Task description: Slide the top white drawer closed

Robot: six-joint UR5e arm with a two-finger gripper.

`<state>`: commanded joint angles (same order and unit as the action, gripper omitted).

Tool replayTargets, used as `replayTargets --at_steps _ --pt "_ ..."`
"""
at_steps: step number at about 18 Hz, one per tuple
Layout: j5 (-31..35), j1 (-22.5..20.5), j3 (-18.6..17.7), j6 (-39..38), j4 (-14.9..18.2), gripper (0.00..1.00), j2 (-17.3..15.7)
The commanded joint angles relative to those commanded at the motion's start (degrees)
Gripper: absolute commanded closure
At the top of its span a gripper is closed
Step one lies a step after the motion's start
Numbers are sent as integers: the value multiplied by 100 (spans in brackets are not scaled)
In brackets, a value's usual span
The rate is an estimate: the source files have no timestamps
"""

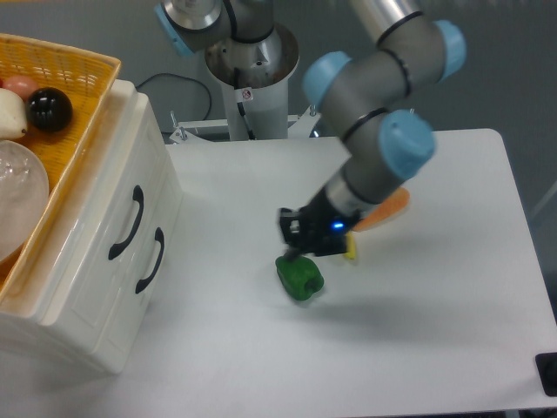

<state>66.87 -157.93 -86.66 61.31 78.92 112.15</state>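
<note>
The top white drawer (103,202) is the upper front of the white cabinet at the left, with a dark curved handle (127,223). Its front sits level with the lower drawer front (130,287) beneath it. My gripper (290,235) hangs over the middle of the table, far right of the drawer and just above a green pepper (301,278). Its dark fingers are nearly shut with nothing between them.
A yellow wicker basket (83,104) holding balls rests on top of the cabinet. A banana (349,251) and an orange piece (390,209) lie partly hidden behind my arm. A dark object (548,373) sits at the table's front right corner.
</note>
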Motion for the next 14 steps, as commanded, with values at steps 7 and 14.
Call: replayTargets --at_steps 7,14 --pt "1194 -371 176 1216 -745 23 219" --pt "1820 -449 229 2022 -1256 0 439"
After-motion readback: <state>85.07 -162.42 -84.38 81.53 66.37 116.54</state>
